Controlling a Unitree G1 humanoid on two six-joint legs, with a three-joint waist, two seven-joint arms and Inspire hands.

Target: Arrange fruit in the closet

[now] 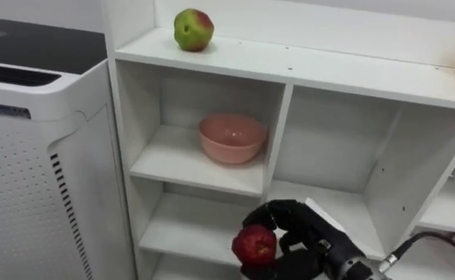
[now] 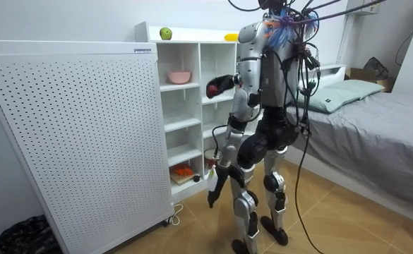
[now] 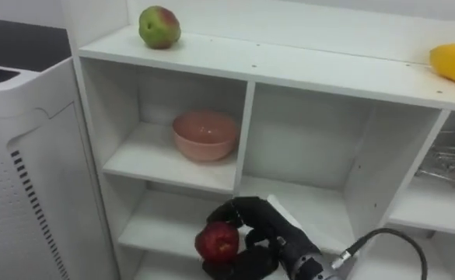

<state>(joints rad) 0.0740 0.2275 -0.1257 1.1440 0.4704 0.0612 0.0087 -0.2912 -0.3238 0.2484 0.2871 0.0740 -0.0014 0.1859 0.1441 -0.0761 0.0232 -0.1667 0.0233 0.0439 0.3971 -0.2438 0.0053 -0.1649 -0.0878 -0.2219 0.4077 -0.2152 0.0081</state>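
**Red apple in the right hand, shelves waiting**

Lower centre of the left eye view, closest in, the right hand (image 1: 309, 237) came in from the lower right corner with the red apple (image 1: 253, 245) clamped at its far-left end. The dark fingers (image 1: 278, 211) were curled over the top of the fruit, more of the hand tucked beneath it, and the apple bulged out leftward with most of its skin showing. That looked like a carrying grip: firm enough to travel, with the fruit's front left free so it could be set down.

The apple hung in front of the white closet (image 1: 289, 58), level with a lower board and touching none of it, so placement was not yet done by this look. Low in the room view, the left hand (image 2: 213, 180) hung by the robot's side; its fingers could not be made out.

Further back, left of centre, a pink bowl (image 1: 232, 138) sat upright in the upper left compartment, likely where the fruit belongs. At the frame's left edge stood a white perforated appliance (image 1: 25, 155). Farthest, on the closet's top board, a green apple (image 1: 194, 29) rested upper left, and a yellow fruit (image 3: 454, 64) lay at the upper right edge.
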